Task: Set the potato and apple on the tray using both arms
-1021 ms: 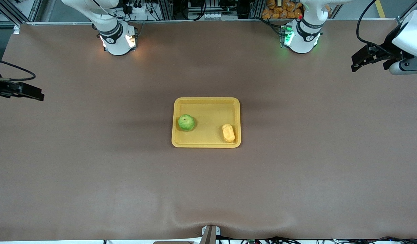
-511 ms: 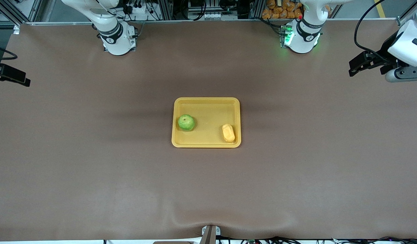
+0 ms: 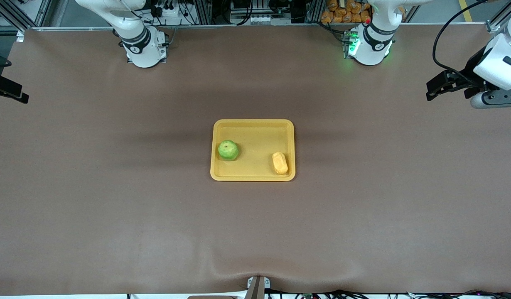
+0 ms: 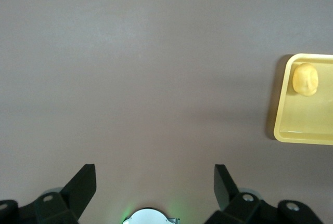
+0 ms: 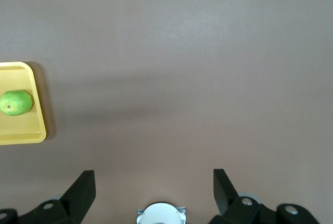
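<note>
Only the right arm has pulled back since the earlier front frames. The right pincer (image 3: 8,89) has slid out toward the right arm's end of the bench and is nearly out of the front view; the left pincer (image 3: 440,85) has stayed almost still over the left arm's end. Nothing on the tray has shifted.

The shallow rectangular yellow-orange plastic tray (image 3: 252,124) with raised rim sits mid-bench on the brown cloth-covered bench (image 3: 114,207). The small round bright-green apple (image 3: 228,150) lies in it, close to the rim at the right arm's end. The small yellow-orange oblong potato (image 3: 280,162) lies in it too, near the corner at the left arm's end and nearer the front camera than the apple. The two are well apart and neither touches a pincer.

Left pincer: fingers (image 4: 83,185) spread apart and empty, over bare bench, with the tray and potato (image 4: 305,79) well off. Right pincer: fingers (image 5: 83,185) also spread wide and empty, the apple (image 5: 16,102) well off.

Judgement: task looks done, with both items placed and the right arm retreating.

Risks look low. The round apple could roll if the tray is knocked, though the rim should stop it. The potato sits close to the rim, so a hard jolt to the bench might tip it out. A cloth ripple at the front edge matters only if the tray is dragged across it.

Count: one tray, one apple, one potato, two arms, two pincers.
</note>
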Tool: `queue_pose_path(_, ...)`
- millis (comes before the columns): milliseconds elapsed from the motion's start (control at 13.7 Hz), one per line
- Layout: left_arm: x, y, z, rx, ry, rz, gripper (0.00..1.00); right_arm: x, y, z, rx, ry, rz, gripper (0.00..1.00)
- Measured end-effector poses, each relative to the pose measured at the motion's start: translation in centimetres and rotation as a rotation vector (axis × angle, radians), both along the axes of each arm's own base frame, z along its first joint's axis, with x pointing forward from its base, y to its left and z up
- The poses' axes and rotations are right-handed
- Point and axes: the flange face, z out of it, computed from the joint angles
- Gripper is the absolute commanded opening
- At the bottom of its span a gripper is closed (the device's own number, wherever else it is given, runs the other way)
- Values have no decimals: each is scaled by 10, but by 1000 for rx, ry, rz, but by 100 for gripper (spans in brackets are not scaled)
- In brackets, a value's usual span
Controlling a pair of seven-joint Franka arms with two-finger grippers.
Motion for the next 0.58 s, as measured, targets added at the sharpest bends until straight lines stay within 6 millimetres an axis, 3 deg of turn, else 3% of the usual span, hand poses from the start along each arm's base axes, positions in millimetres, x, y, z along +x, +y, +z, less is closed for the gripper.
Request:
queue_pose_path(292, -2, 8, 18, -3, -27, 16, 100, -17, 6, -3, 1, -10, 11, 100)
queue_pose_path(584, -2, 10, 20, -3, -27, 19, 100, -20, 8, -2, 1, -14, 14, 100)
